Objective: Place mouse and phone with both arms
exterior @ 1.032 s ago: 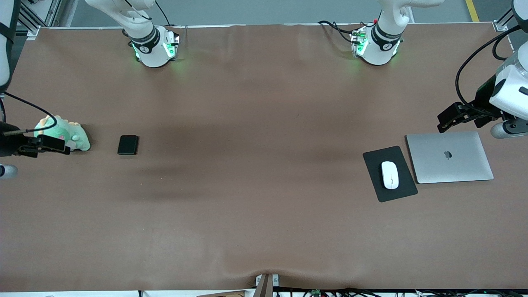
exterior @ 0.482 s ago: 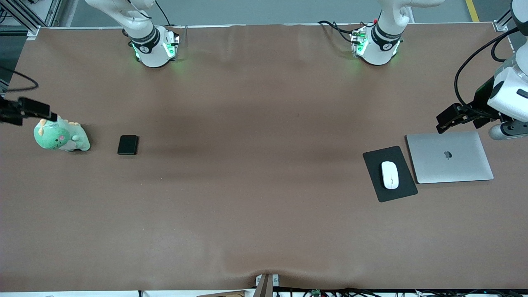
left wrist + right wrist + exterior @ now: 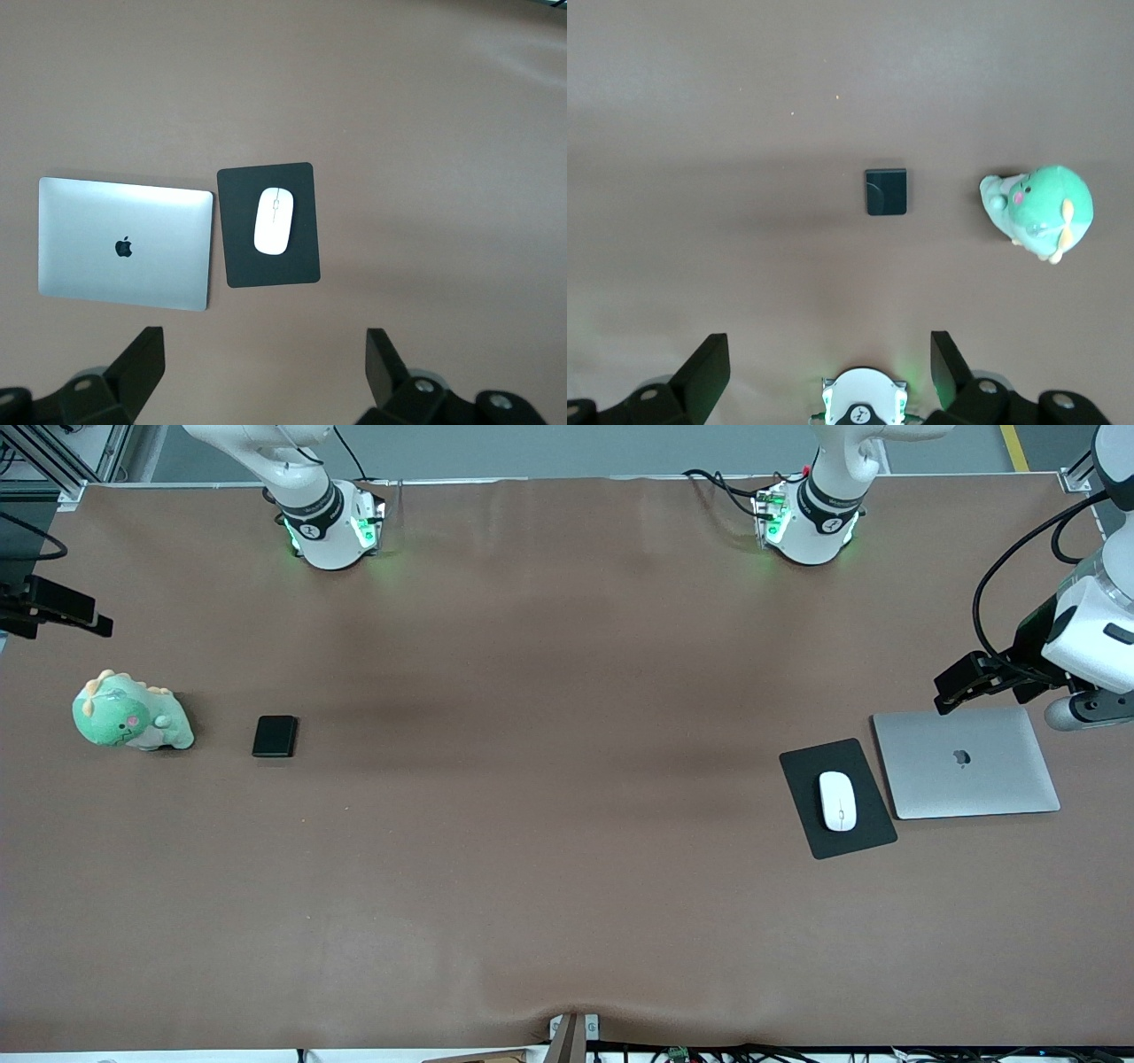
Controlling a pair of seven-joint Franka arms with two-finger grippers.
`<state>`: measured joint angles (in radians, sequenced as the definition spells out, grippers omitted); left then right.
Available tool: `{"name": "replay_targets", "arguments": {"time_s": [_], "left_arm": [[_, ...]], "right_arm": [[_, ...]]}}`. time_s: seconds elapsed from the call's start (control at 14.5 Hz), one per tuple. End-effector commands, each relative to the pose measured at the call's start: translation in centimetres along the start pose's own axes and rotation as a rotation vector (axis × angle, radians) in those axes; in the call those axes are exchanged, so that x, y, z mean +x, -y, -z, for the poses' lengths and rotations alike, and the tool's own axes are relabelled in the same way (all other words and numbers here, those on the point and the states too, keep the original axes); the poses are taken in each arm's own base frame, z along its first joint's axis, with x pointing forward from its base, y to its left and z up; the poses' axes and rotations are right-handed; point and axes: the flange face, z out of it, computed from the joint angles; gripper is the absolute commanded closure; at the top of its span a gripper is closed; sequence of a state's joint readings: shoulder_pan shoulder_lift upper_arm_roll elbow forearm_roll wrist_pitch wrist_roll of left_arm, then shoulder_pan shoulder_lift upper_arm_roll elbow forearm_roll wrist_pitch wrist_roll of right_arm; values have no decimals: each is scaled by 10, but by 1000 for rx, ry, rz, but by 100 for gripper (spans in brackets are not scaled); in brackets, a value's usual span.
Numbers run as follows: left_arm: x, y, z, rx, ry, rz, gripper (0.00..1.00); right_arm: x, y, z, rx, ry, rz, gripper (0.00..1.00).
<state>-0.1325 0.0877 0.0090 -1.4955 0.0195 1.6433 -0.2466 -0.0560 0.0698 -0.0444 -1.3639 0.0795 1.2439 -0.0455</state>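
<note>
The mouse [image 3: 837,801] lies on a black mouse pad [image 3: 837,798], just beside a closed silver laptop [image 3: 966,763], toward the left arm's end of the surface [image 3: 549,779]; this looks like its proper working place, so I judge this half of the task is done. The phone [image 3: 275,736] lies flat on the bare surface toward the right arm's end, near a green plush dinosaur [image 3: 130,715] but apart from it, and it seems also set down already. The left tool [image 3: 961,688] hangs in the air over the surface next to the laptop's edge, its fingers [image 3: 142,363] wide apart and empty. The right tool [image 3: 62,611] is high over the edge of the surface at its own end, its fingers [image 3: 704,367] also spread apart with nothing between them. Both wrist views look down from well above the things, which suggests that the arms are lifted away so that nothing is disturbed. By count I see one mouse, one phone, one mouse pad, one laptop, one plush toy, and two arms with two tools.
</note>
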Motion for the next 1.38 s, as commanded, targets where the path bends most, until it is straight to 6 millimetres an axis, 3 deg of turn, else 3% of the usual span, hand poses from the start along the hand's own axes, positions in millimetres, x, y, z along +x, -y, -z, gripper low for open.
{"name": "replay_targets", "arguments": {"time_s": [0.0, 0.21, 0.69, 0.83, 1.31], "left_arm": [[0, 0, 7, -7, -9, -17, 0], [-1, 1, 7, -5, -10, -14, 0], [-7, 3, 15, -3, -1, -38, 0], [-9, 5, 17, -4, 3, -90, 0], [-16, 7, 21, 2, 26, -102, 0]], "right_arm": [[-35, 3, -6, -4, -5, -26, 0], [-44, 1, -14, -2, -18, -28, 0], [-42, 5, -14, -47, -19, -40, 0], [-40, 15, -14, -96, -28, -21, 0], [-40, 10, -14, -89, -25, -32, 0]]}}
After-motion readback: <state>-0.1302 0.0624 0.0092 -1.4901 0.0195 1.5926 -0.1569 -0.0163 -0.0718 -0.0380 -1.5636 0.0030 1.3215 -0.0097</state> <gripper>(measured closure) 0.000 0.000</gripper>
